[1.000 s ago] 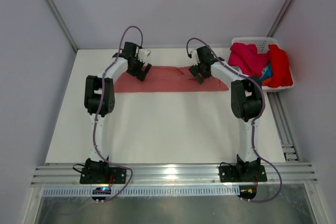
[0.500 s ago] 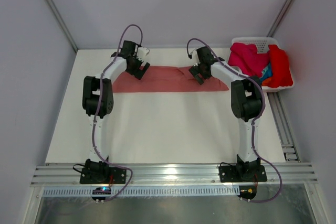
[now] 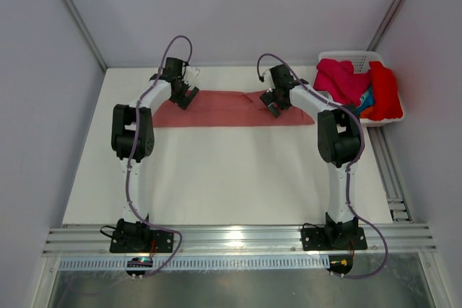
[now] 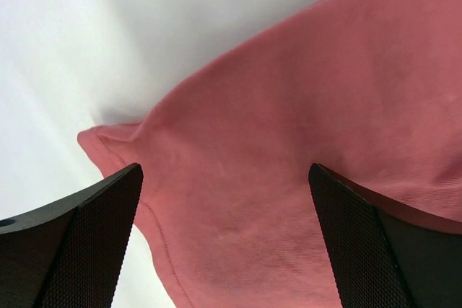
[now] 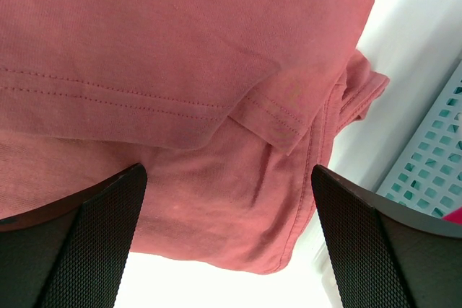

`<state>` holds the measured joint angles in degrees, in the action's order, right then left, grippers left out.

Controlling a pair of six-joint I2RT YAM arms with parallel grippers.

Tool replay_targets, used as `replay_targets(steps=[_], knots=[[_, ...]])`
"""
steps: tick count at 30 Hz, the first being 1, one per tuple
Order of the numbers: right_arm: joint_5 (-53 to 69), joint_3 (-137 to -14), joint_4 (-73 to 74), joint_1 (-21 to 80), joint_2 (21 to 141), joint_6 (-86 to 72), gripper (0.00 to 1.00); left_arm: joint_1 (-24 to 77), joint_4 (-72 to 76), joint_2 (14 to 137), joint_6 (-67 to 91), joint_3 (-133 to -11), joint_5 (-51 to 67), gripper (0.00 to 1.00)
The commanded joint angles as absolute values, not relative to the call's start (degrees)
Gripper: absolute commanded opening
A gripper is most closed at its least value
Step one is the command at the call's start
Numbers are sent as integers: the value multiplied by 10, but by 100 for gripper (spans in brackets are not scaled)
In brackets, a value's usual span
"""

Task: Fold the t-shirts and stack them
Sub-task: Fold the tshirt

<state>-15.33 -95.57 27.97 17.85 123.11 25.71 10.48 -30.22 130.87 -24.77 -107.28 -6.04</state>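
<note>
I have the pink shirt (image 3: 227,108) lying flat on the far part of the bench (image 3: 231,171). It is already doubled into a long band that runs left to right. The other shirts are heaped in the white basket (image 3: 346,55) at the far right corner: a magenta shirt (image 3: 339,81) and a red shirt (image 3: 386,91), with a scrap of blue and orange between them.

Both arms reach out over the band. The left gripper (image 4: 224,178) hangs over its left part with the fingers wide apart and nothing between them, only cloth and a corner of the hem below. The right gripper (image 5: 229,174) is just as wide apart and empty. It sits over the right end, where a folded sleeve (image 5: 289,117) overlaps the body just beside the basket. I cannot tell from these views whether either gripper's tips touch the cloth.

I judge that I am midway through folding the first shirt: the lengthwise fold is laid and the crosswise fold is not yet made. The next move calls for each gripper to come down and pinch through all the layers at an end. One end is then carried over onto the other without dragging the layers askew. On the right, the loose sleeve could slip out of the pinch.
</note>
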Motion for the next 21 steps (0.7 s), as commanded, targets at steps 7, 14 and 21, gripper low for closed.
replay_targets(steps=[7,14,21], knots=[[-162,-994,315,182,1229,260,99,105,-295,1282,-305,-1006,-130,99],[-170,-1021,325,182,1249,265,99,109,-293,1255,-326,-940,-160,99],[-182,-1050,335,182,1271,273,99,125,-322,1206,-322,-873,-155,99]])
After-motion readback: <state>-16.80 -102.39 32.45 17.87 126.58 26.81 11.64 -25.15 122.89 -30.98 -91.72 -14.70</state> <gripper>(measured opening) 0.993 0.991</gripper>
